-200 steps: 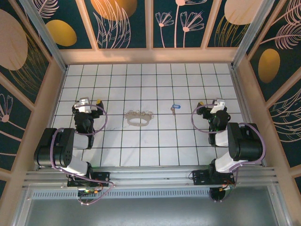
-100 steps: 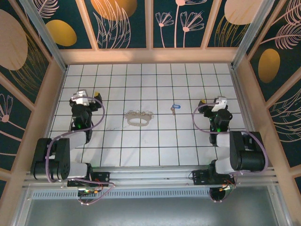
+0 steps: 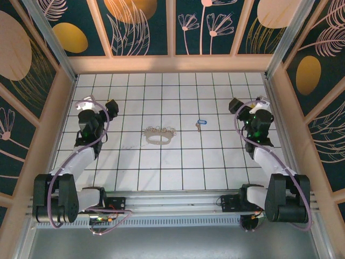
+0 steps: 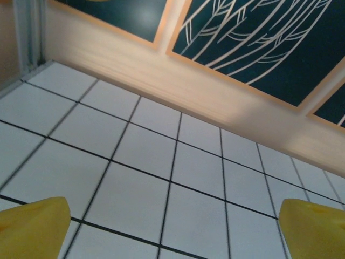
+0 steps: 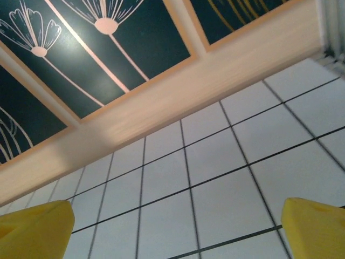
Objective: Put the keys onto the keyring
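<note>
The keys (image 3: 200, 124), one tiny piece with a blue head, lie on the white tiled floor just right of centre. The keyring (image 3: 159, 135), a pale beige loop with small silvery rings along its far side, lies about two tiles to the left of them. My left gripper (image 3: 98, 104) hovers far left of the keyring, open and with nothing in it. My right gripper (image 3: 249, 103) hovers to the right of the keys, also open and holding nothing. In the left wrist view my left gripper (image 4: 175, 232) has its yellow fingertips (image 4: 32, 226) wide apart over bare tiles. In the right wrist view my right gripper (image 5: 175, 232) stands the same way.
A wooden kerb (image 3: 172, 63) and dark floral panels (image 3: 145, 27) close the back of the tiled floor (image 3: 178, 162). Wooden side walls (image 3: 51, 129) run close to each arm. The back kerb (image 4: 215, 102) appears ahead of the left wrist, and the same kerb (image 5: 161, 102) ahead of the right.
Both arms' elbows have swung back toward the front edge, and the grippers have mainly risen and tilted. The keys and keyring have not moved.
</note>
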